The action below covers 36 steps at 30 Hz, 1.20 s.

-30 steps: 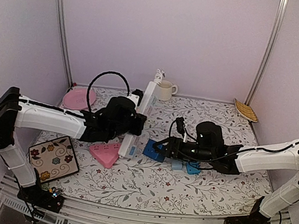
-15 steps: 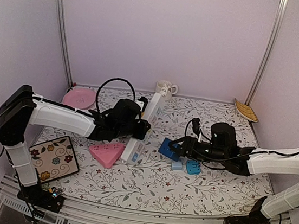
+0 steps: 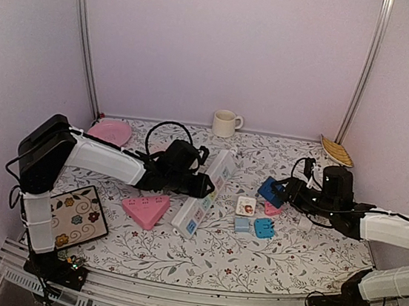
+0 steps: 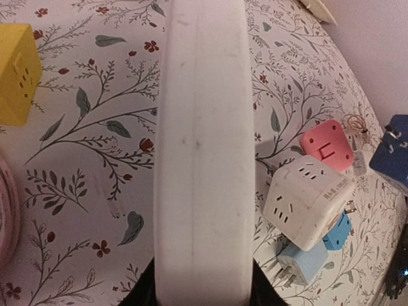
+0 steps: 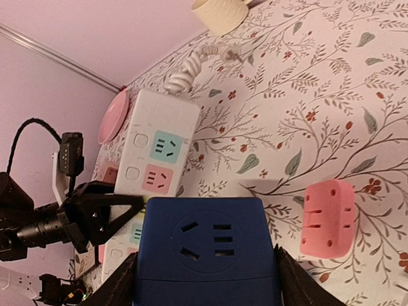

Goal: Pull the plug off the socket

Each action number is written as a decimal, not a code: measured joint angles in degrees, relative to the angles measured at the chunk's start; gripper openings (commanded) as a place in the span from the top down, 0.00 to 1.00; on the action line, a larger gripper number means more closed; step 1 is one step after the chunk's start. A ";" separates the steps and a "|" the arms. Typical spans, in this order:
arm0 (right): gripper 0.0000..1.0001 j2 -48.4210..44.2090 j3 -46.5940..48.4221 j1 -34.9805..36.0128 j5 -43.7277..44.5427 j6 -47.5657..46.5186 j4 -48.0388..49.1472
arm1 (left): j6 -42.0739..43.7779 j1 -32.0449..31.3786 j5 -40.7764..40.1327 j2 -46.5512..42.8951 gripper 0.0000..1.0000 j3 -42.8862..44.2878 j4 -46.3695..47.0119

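left tool (image 3: 202, 185) is clamped across the white power strip (image 3: 194, 214) at about mid-length
left wrist view: the strip's plain side (image 4: 201, 146) runs down the middle of the frame, with a dark finger (image 4: 139, 294) tight on each edge at the bottom
strip lies diagonally over the floral desk (image 3: 176, 261), far end pointing toward the mug (image 3: 225, 123); can't tell if it sits flat or is lifted
right tool (image 3: 277, 192) is closed on the dark-blue cube plug (image 3: 269, 189)
right wrist view: a finger (image 5: 121, 288) hugs each side of the cube (image 5: 207, 252), whose outlet face is toward the camera
plug is apart from the strip, off to its right and not touching it
strip's teal and pink outlets (image 5: 156, 150) show beyond the cube, coiled white cord at the far end
loose on the desk between strip and plug:
- white cube adapter (image 3: 246, 205)
- light-blue adapter (image 3: 242, 224)
- blue adapter (image 3: 264, 227)
- small pink adapter (image 3: 273, 209), just beside the plug

left of the strip: pink triangle (image 3: 145, 209), flower-pattern tile (image 3: 73, 215), pink plate (image 3: 110, 132)
yellow cube (image 4: 16, 73) shows only in the left wrist view
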 measured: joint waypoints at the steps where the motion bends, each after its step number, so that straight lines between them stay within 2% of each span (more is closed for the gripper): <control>1: 0.69 -0.02 -0.07 -1.49 0.04 -0.35 -0.20 | -0.39 0.04 0.76 0.20 0.68 0.00 0.00; 8: 0.63 2.62 0.50 -9.55 0.46 -2.80 -1.42 | -1.38 0.15 4.42 0.79 0.36 0.00 2.10; 12: 0.59 8.22 2.99 -12.94 0.17 -4.28 -1.75 | -1.31 0.22 5.14 0.61 0.23 -0.13 3.56; 15: 0.55 11.61 4.68 -15.34 0.02 -5.20 -1.77 | -0.92 0.24 5.18 -0.20 0.17 -0.98 4.09; 22: 0.37 18.12 7.85 -19.28 -1.05 -6.62 -1.31 | -0.28 0.35 4.17 -5.51 0.10 -3.69 4.28; 29: 0.08 20.41 8.09 -20.79 -2.51 -7.56 -0.85 | -0.04 0.83 2.43 -12.20 0.05 -7.28 4.79; 32: 0.02 20.41 8.09 -20.92 -3.08 -7.85 -0.33 | 0.02 1.36 1.90 -14.05 0.04 -8.96 4.76; 36: 0.00 20.20 8.09 -20.94 -3.19 -8.31 -0.04 | 0.33 2.03 0.74 -16.33 0.03 -10.99 4.63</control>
